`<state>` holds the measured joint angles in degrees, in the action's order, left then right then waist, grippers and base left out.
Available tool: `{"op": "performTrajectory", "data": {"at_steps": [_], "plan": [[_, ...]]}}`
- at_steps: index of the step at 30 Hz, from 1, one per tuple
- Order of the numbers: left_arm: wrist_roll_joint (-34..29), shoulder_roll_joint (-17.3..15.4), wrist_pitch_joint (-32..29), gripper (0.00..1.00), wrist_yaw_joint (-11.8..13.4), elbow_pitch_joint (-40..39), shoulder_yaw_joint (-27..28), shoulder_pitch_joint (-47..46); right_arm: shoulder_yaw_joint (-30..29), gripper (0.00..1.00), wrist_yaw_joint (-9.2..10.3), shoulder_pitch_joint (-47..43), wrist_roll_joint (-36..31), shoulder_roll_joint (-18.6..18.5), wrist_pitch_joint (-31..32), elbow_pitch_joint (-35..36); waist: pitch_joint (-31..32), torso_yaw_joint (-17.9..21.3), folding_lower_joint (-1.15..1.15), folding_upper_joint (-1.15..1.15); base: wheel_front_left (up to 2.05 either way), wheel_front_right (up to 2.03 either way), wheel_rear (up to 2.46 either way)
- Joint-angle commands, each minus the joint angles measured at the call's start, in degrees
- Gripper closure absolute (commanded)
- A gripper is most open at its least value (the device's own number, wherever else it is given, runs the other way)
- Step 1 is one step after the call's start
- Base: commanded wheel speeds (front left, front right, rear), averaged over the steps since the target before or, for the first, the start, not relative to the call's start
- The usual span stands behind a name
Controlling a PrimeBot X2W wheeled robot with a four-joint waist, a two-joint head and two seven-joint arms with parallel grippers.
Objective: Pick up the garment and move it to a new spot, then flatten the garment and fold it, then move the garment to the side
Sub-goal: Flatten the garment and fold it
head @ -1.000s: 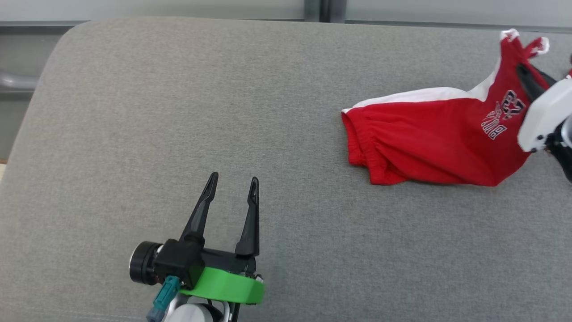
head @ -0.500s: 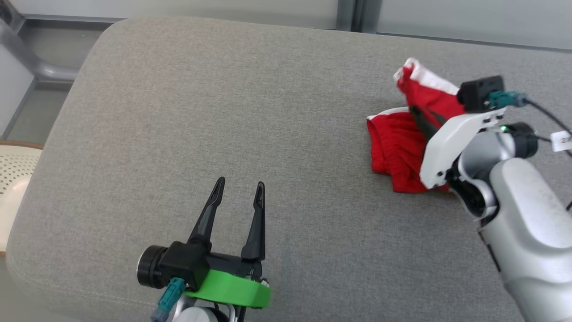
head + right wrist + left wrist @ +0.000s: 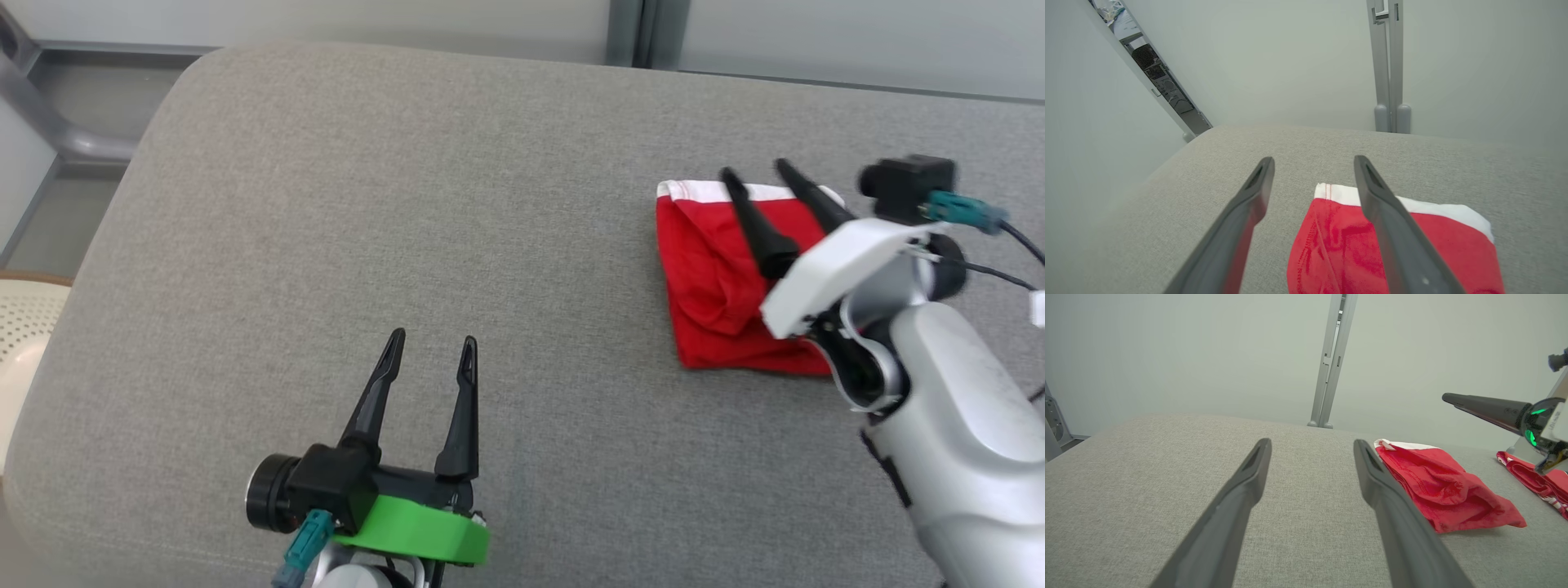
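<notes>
Folded red garment (image 3: 706,269) on grey cushion (image 3: 408,204)

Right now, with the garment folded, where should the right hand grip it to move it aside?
Take the garment by its left edge, near the white trim, where the layers seem to lie stacked. Bring the right hand, open above it, straight down and pinch through all the layers, so the fold likely holds together.

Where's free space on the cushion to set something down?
Free: the wide cushion stretch between the left gripper and the red garment, plus the far strip behind both. Crowded: the right side, where the right gripper hangs over it.
</notes>
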<state>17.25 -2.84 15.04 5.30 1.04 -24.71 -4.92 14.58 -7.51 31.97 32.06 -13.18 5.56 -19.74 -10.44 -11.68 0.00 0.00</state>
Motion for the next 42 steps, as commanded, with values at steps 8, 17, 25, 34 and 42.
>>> {"op": "performTrajectory", "data": {"at_steps": [8, 17, 25, 34, 42], "plan": [[-2.1, -0.1, 0.1, 0.0, -0.2, -0.6, 2.2, 2.7, -1.8, 0.0, 0.05, -8.6, -2.3, -7.4, -14.4, -1.6, 3.3, 4.5, 0.0, 0.0, 0.0, 0.0, 0.0], [-3.1, -0.1, 0.1, 0.0, -0.8, -1.4, 3.8, 4.5, -1.1, 0.0, 0.05, -15.8, -2.5, -9.6, -20.2, -3.7, 4.0, 7.3, 0.0, 0.0, 0.0, 0.0, 0.0], [-2.6, -0.1, 0.1, 0.0, -1.1, -1.3, 3.3, 3.3, 1.9, 1.0, 0.05, -11.8, -7.2, -8.4, -20.7, -5.4, 2.6, 5.2, 0.0, 0.0, 0.0, 0.0, 0.0], [-0.6, -0.1, 0.1, 0.0, -1.0, -0.9, 0.7, 0.7, 7.8, 1.0, 0.07, -0.3, -13.2, -2.8, -17.0, -19.0, -0.9, 0.0, 0.0, 0.0, 0.0, 0.0, 0.0], [0.4, -0.1, 0.1, 0.0, -0.3, -1.0, -0.1, -0.8, 13.9, 1.0, 0.07, 4.2, -12.7, 3.8, -15.8, -25.6, -3.0, -1.7, 0.0, 0.0, 0.0, 0.0, 0.0]]}}
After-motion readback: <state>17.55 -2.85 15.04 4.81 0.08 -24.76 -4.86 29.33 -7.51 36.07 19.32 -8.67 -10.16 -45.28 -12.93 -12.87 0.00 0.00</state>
